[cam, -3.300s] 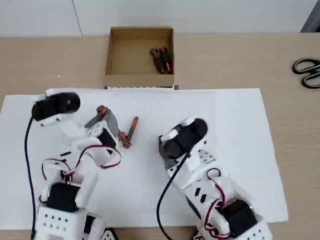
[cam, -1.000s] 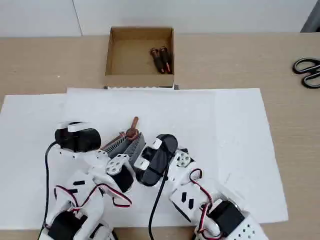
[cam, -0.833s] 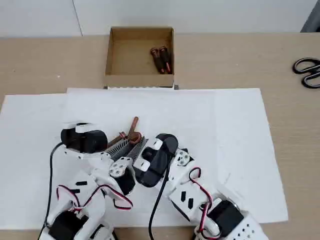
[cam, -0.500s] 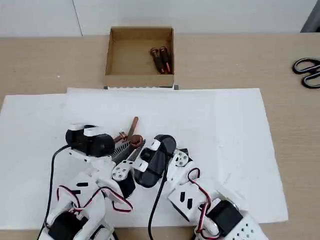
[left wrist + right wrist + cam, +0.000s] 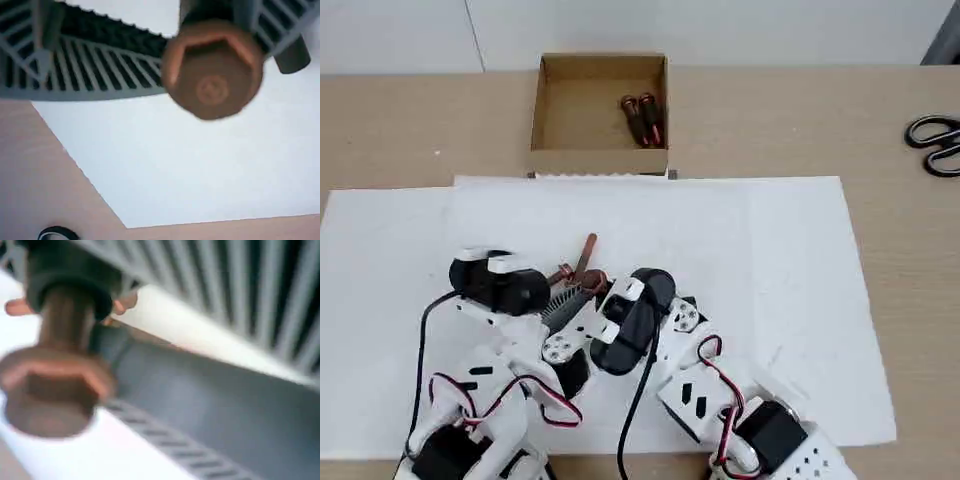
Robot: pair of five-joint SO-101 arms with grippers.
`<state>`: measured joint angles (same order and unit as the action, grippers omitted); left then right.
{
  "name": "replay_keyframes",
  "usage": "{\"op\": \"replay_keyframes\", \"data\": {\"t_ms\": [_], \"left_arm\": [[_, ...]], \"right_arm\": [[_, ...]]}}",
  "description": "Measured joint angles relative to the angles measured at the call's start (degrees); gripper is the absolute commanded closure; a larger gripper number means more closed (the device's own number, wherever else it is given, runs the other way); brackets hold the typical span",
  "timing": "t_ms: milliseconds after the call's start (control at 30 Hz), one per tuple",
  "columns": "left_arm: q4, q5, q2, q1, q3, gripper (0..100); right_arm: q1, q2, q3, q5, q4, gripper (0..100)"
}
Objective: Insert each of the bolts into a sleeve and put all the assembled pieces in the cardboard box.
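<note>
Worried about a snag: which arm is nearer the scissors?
Right. The right arm stands on the same side as the scissors; the left arm is beyond it, farther off.

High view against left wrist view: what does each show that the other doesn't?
Only the high view: the cardboard box with two assembled pieces inside, the scissors on the bare wood, and both arms. Only the left wrist view: the bolt end-on, its head close up. Both: the left tool holding it, the white paper and the wooden table.
</note>
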<state>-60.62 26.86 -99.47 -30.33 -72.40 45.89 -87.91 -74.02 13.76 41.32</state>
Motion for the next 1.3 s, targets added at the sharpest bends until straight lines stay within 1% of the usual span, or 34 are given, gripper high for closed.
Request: {"op": "replay_keyframes", "data": {"t_ms": [233, 300, 533, 600, 767, 800, 1067, 1200, 1300], "left_arm": [[-0.6, -10.1, 0.2, 8.4, 0.0, 76], [-0.6, -11.3, 0.2, 9.1, 0.0, 76], [-0.6, -11.5, 0.2, 9.4, 0.0, 76], [-0.6, -11.8, 0.4, 9.5, 0.6, 80], [-0.6, -11.5, 0.2, 9.9, 5.0, 98], [-0.6, -11.5, 0.2, 9.8, 5.9, 100], [-0.6, -11.5, 0.2, 10.3, 8.0, 99], [-0.2, -11.8, 0.3, 16.7, 4.9, 99], [3.0, -14.5, 0.5, 24.5, -1.0, 99]], "right_arm": [[0.1, 0.0, 0.1, 0.0, -0.2, 99.6], [0.0, -0.1, 0.3, 0.0, -0.5, 99.6], [0.1, -0.1, 0.2, 0.0, -0.6, 99.6], [0.1, -0.1, 0.2, 0.0, -0.6, 99.6], [-1.0, -0.2, -0.4, 0.0, -0.6, 99.6], [-1.6, -0.2, -0.4, 0.0, -0.6, 99.6], [-4.3, -0.2, -1.8, 0.0, -0.6, 99.6], [-8.1, -0.2, -2.3, 0.0, -0.6, 99.6], [-12.2, -0.2, -2.3, -0.8, -1.1, 99.6]]}}
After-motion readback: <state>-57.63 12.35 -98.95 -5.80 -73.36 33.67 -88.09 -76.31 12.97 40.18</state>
